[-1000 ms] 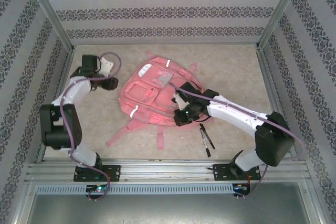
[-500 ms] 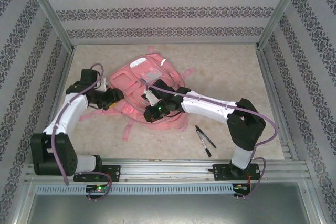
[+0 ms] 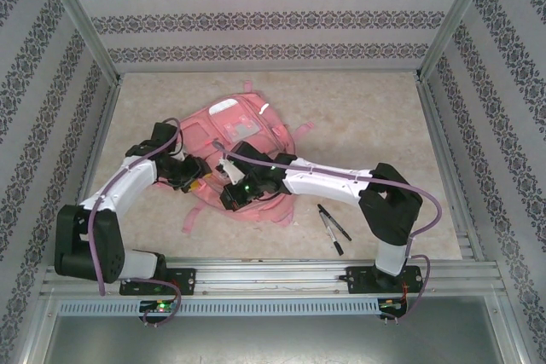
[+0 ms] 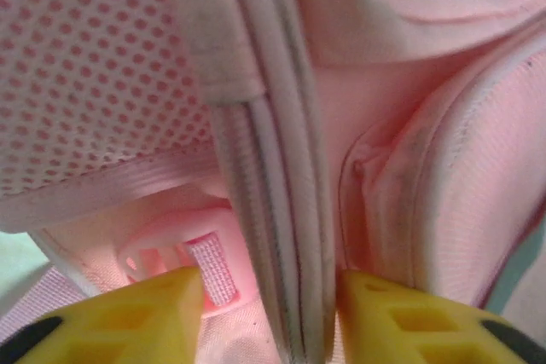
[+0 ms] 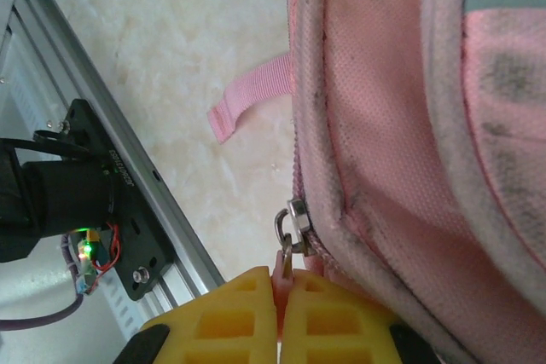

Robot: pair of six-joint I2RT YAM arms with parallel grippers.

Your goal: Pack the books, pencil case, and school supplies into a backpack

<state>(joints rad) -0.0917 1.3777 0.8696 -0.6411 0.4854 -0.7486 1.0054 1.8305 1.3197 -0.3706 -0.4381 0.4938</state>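
The pink backpack [image 3: 243,130] lies crumpled at mid-table. My right gripper [image 3: 229,202] is at its near edge, shut on the pink pull tab of the metal zipper slider [image 5: 297,219]; its fingers [image 5: 230,313] meet around the tab beside the backpack [image 5: 409,125]. My left gripper [image 3: 194,178] is pressed into the backpack's left side. Its yellow jaws [image 4: 269,313] straddle a piped seam [image 4: 273,210]: the right one touches it, the left one stands just clear. Two black pens [image 3: 334,226] lie on the table to the right. Books and pencil case are out of view.
A metal rail [image 3: 273,274] runs along the near edge, close under the right gripper [image 5: 280,296]. A loose pink strap [image 5: 247,95] trails on the beige tabletop. Patterned walls close in the left, right and back. Free tabletop lies behind and right of the backpack.
The left arm has moved toward the near edge and the right arm to the left, and the backpack has shifted and bunched up. The left gripper has gone into the backpack's side and its jaws have narrowed.
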